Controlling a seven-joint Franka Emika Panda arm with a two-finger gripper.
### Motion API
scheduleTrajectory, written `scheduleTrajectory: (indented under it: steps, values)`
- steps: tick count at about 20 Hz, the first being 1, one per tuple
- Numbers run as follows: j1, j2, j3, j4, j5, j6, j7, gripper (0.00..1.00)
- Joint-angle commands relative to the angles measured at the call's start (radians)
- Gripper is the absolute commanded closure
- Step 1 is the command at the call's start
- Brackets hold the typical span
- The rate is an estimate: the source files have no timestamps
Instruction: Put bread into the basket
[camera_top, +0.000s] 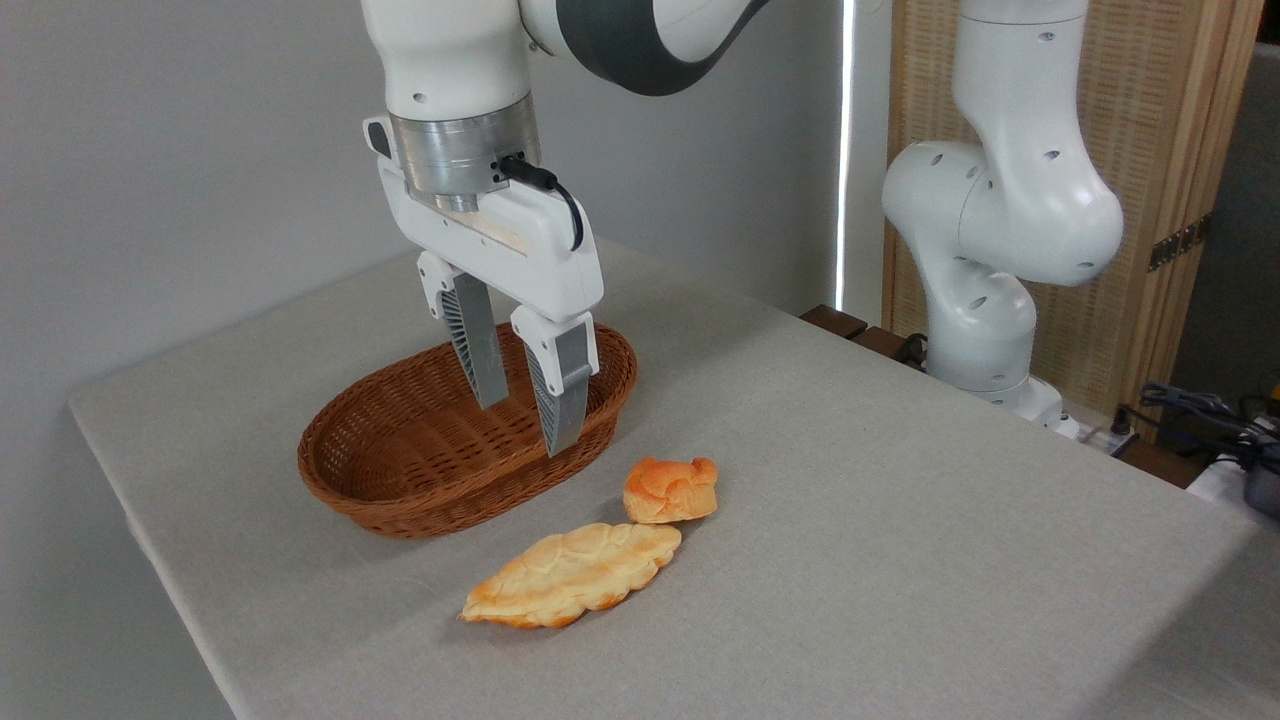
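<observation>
My gripper (527, 423), fingers apart and empty, hangs over the flat bread, in front of the basket (400, 470); the bun (670, 489) lies lower right of it.

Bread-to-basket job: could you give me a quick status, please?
Gripper open, empty, above flat bread. Bun on table beside basket, touching flat bread. Path clear.

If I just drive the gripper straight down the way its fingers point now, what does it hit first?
Probably the flat bread. The open gripper hangs with its fingers pointing down in front of the basket, likely meeting the flat bread. Depth is unclear from one view. The bun sits right of that line.
</observation>
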Motion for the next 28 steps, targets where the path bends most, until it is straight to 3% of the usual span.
scheduleTrajectory:
  steps: [1,28]
  values:
    - [-0.005,0.008,0.005,0.017,-0.008,-0.005,-0.008,0.00]
    - [-0.005,0.008,0.003,0.018,-0.008,-0.025,-0.005,0.00]
